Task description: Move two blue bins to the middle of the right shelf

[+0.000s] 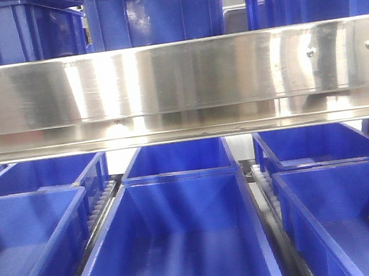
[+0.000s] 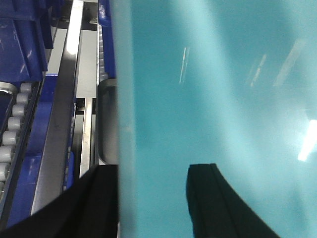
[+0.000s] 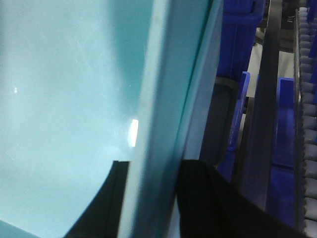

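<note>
Plastic makes the blue plastic bin stiff, and it is likely light if nothing is inside. Its smooth wall looks slippery, so the thick rim is the best place to grab.

The bin sits right up against both wrist cameras, where bright light turns it a pale green-blue. The left end effector has one black finger on each side of a wall and seems squeezed onto it. The right end effector pinches the rim the same way.

Most of the bin is cut off, so what is in it cannot be told. The front view shows a shiny steel shelf beam and rows of open blue tubs, but no arms. It does not show which bin is held. Grey roller tracks run beside the bin.
</note>
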Motion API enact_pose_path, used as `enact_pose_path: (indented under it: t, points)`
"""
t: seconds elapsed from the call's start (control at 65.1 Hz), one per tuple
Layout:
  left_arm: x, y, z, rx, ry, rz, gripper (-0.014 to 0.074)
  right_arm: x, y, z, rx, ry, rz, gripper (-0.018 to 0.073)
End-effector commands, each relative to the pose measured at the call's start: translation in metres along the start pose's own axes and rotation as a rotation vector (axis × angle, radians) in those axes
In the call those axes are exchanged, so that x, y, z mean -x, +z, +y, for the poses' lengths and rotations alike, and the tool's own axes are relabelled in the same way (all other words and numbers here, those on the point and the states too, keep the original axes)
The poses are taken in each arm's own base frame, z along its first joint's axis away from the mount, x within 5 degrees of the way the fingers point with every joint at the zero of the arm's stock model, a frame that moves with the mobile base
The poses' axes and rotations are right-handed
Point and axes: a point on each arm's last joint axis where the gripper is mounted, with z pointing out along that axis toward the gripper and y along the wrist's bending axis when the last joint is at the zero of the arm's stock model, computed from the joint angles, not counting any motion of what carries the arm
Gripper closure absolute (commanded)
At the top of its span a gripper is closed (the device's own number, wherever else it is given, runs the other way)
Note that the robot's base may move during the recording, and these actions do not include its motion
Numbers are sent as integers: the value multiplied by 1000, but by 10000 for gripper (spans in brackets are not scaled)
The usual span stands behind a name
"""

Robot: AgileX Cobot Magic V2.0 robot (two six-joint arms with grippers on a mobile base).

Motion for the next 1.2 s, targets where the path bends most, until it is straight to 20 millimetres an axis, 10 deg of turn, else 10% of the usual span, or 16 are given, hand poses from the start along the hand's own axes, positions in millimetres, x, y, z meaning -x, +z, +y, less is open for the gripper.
enact_pose_path:
  t: [0.0, 1.182]
  points:
    - [10, -12, -2, -18, 39, -96, 707, 12, -17, -1, -15, -31, -114, 713]
    - [10, -12, -2, -16, 40, -95, 707, 12, -17, -1, -15, -31, -114, 713]
